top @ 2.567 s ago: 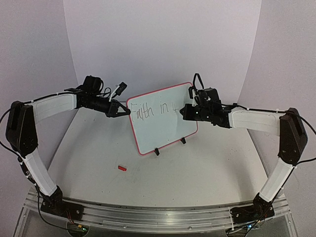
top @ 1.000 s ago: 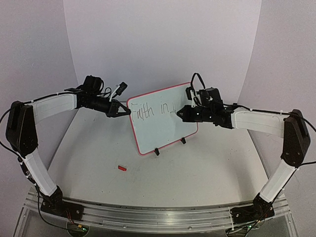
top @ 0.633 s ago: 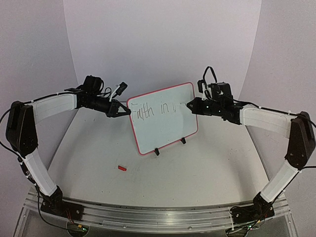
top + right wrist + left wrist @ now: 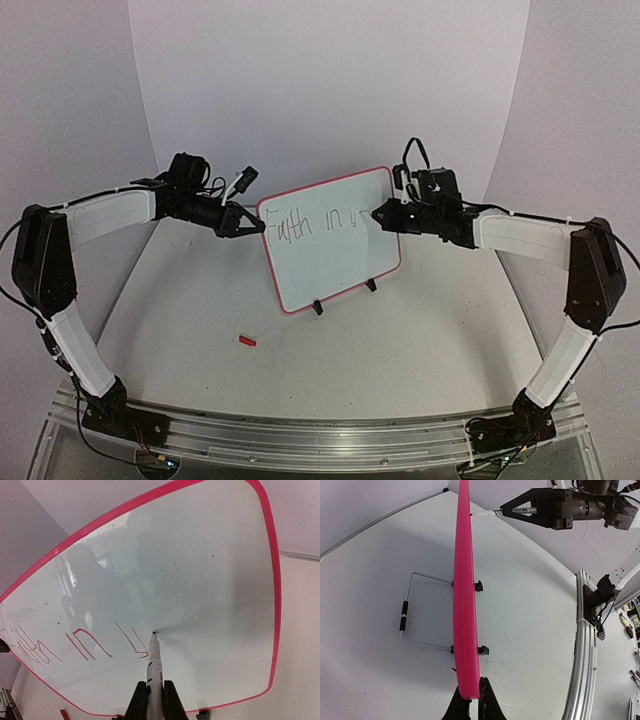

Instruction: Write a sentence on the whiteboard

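While the overhead view gives me the whiteboard [image 4: 330, 265] standing tilted on two black feet [image 4: 318, 307] at the middle of the table [image 4: 420, 340], between both arms, with the sentence [image 4: 315, 222] reading "Faith in" plus a stroke or two along its top, it hides the grips from me. From the left wrist I see the left gripper [image 4: 471, 695] clenched on the board's pink rim, seen edge-on, with a wire stand [image 4: 412, 607] behind it. From the right wrist, the right gripper [image 4: 154, 695] is clamped on a marker [image 4: 154, 660] whose tip touches the white face just past the last stroke. Overhead I also catch a small red piece [image 4: 247, 341] lying on the table, well apart from the board.
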You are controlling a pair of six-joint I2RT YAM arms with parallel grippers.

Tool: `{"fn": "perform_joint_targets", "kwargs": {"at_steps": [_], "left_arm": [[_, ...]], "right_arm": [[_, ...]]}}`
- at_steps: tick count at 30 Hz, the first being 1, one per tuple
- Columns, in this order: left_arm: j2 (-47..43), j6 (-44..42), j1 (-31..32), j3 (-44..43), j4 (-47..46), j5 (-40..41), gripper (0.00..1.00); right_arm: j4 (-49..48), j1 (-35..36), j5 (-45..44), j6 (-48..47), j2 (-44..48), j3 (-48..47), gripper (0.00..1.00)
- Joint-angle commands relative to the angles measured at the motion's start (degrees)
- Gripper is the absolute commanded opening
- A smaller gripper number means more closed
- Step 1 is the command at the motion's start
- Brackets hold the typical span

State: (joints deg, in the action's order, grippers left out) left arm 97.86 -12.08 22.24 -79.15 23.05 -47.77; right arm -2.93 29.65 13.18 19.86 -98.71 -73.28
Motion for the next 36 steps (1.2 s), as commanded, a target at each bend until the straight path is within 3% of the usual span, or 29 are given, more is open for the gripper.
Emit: {"fn": "perform_joint_targets", "kwargs": {"at_steps": [1,13,23,36], "left_arm": [[0.62,-2.09,1.73,-0.47,4.4,0.39,0.0],[0.75,-2.12,1.71,-0.56,4.35,0.31,0.0],[0.61,-2.09,1.76,-0.56,4.46,0.31,0.0],[0.17,-2.09,1.76,-0.56,4.47,0.4,0.0]], "right_arm": [[-2.11,-0.16,-0.02,-0.12,-1.47,-3.0,0.0],[-2.24,-0.18,3.69,-1.41,-1.74,-1.09,0.0],[-0.58,-0.16,-0.47,-0.89,-0.39,1.86,0.0],[-0.51,-0.18,-3.19,-1.75,-0.37,-2.45,0.0]]}}
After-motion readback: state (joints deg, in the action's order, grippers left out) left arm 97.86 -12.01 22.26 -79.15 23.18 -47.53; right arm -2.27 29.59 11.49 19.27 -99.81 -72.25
